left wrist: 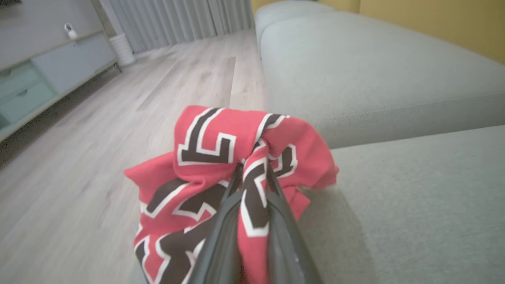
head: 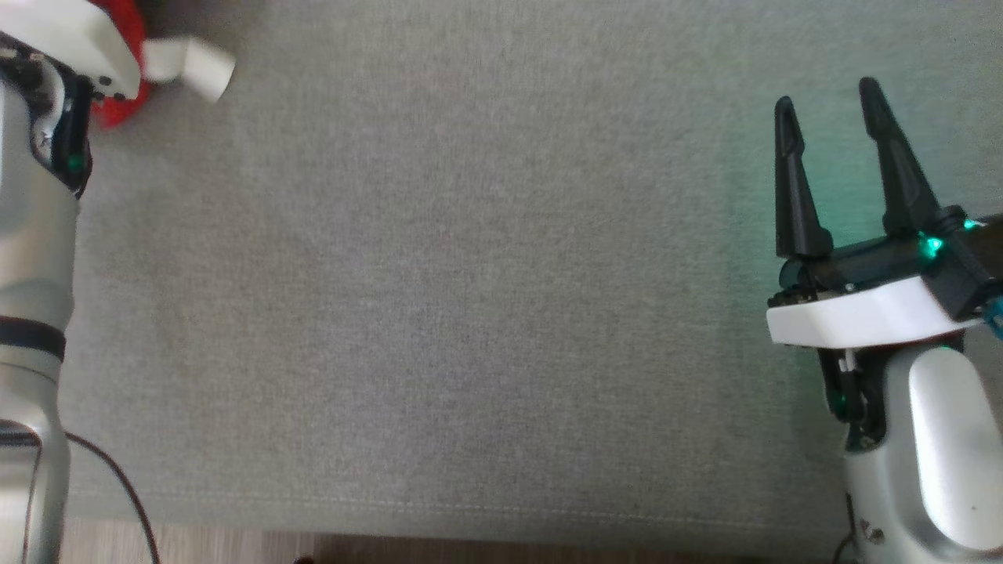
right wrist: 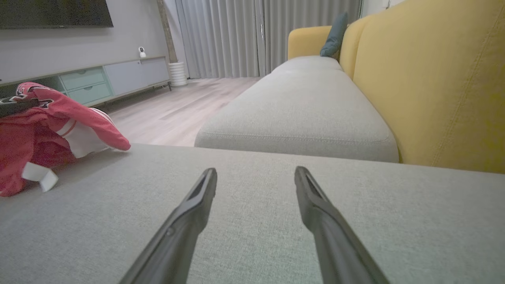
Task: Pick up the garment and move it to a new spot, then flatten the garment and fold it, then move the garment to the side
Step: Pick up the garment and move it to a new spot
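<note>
Slippage is the risk: the left gripper (left wrist: 254, 173) is clenched on just a bunched fold of the red garment (left wrist: 221, 157) at the grey cushion's (head: 470, 274) left edge, so lifting could drop it onto the floor (left wrist: 71, 189), while the right gripper (head: 826, 92) hangs spread and empty

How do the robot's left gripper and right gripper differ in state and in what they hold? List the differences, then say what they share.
The left gripper is shut, its fingers nearly together; the right gripper is open, its fingers well apart. The left gripper pinches a fold of the red garment; the right gripper holds nothing and hangs over the bare grey seat cushion. Both have two long dark fingers.
</note>
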Motion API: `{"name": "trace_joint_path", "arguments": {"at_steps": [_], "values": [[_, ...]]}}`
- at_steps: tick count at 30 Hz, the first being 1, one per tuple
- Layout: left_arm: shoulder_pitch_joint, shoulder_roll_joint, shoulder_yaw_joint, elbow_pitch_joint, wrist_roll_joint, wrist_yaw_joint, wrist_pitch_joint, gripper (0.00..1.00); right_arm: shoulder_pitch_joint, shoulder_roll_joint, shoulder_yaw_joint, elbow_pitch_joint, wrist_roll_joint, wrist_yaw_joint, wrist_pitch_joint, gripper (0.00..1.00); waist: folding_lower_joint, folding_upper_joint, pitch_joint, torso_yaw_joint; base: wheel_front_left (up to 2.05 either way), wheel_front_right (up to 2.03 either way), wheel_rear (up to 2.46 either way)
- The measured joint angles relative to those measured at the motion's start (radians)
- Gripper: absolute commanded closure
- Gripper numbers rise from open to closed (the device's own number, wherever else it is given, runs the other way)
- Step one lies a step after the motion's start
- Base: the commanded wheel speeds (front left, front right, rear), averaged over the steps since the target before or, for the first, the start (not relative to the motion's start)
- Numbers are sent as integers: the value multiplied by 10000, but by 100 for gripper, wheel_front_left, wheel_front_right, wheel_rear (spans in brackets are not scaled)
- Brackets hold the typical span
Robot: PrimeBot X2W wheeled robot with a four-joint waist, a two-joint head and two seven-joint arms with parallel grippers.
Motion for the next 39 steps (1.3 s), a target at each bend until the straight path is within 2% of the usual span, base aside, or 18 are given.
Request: {"name": "trace_joint_path", "arguments": {"at_steps": [5,9,17,18,23,28,34,35,36,37,39], "values": [[6,88,-763,-637,169,-27,-29,100,57,0,-4,594,418,0,-366,0,0,0,-984,-196,0,0,0],[97,157,-1952,-1404,56,-88,48,100,411,6,-100,1045,690,0,-627,0,-1,0,-1849,-489,0,0,0],[782,752,-4566,-4096,-1480,-90,989,100,1113,23,-554,1450,951,0,-859,0,-1,1,-3055,-1711,0,0,0],[782,752,-4566,-4096,-1480,-90,989,100,1113,23,-554,1450,951,0,-859,0,-1,1,-3055,-1711,0,0,0],[1154,953,-5680,-5695,-2247,-90,1570,100,1288,23,-571,1452,1068,0,-930,0,-1,1,-3207,-2620,0,0,0],[1964,640,-6151,-5831,-2784,-88,1685,100,1294,29,-245,1546,1312,0,-1103,0,-1,0,-2874,-3243,0,0,0],[3318,-489,-6498,-4807,-3231,105,1189,99,1235,33,102,1801,1461,0,-1285,0,0,0,-2460,-3757,0,0,0],[3486,-683,-6495,-4604,-3350,186,1072,69,1233,33,134,1871,1480,0,-1315,0,0,0,-2436,-3812,0,0,0],[3612,-828,-6495,-4406,-3404,261,917,31,1233,33,167,1948,1488,0,-1325,0,0,0,-2440,-3845,0,0,0],[3713,-970,-6472,-4219,-3461,290,748,0,1234,31,190,2015,1488,0,-1327,0,0,0,-2467,-3849,0,0,0],[3853,-1170,-6420,-3946,-3593,399,499,0,1234,31,305,2079,1499,0,-1373,0,-1,1,-2556,-3821,0,0,0]]}}
